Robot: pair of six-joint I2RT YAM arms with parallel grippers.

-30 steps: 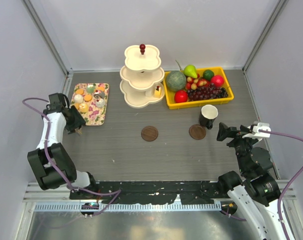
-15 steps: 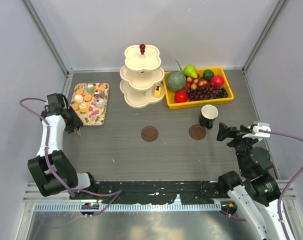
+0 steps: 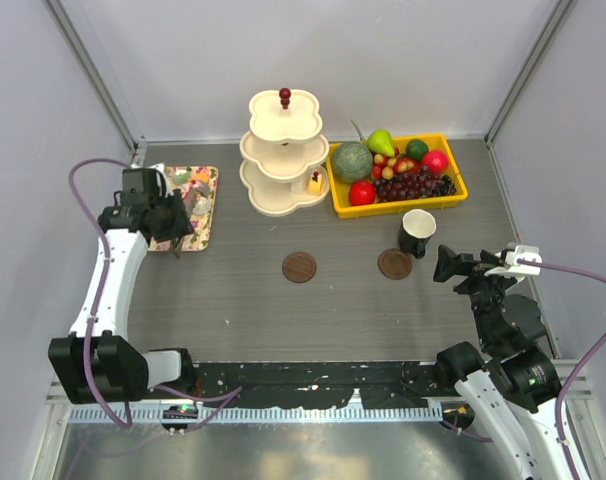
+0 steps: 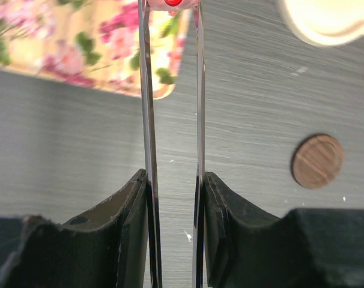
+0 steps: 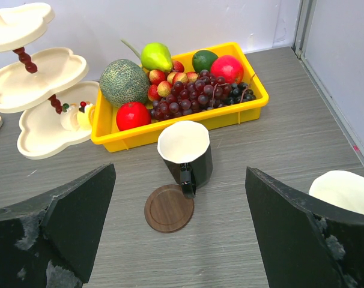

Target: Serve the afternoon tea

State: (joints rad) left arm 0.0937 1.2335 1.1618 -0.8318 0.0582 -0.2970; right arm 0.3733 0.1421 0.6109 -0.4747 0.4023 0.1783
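Note:
My left gripper [image 3: 186,212] hangs over the flowered tray [image 3: 209,222] of small sweets. In the left wrist view its two thin metal blades run up to the top edge. There they are shut on a pale pink sweet with a red top [image 4: 172,2], mostly cut off by the frame. The black mug [image 5: 185,153] stands beside a round wooden coaster [image 5: 169,208]. My right gripper [image 5: 179,174] is wide open just in front of the mug and touches nothing. A pale mug rim [image 5: 344,191] shows between its fingers.
A cream three-tier stand [image 3: 284,160] at the back centre carries a yellow cake wedge [image 3: 314,183] on its bottom tier. The yellow fruit tray [image 3: 453,190] sits to its right. A second coaster [image 3: 299,266] lies mid-table.
My left arm has swung up from beside the tray's near left corner to over the tray, and its blades have narrowed. The right arm has not moved.

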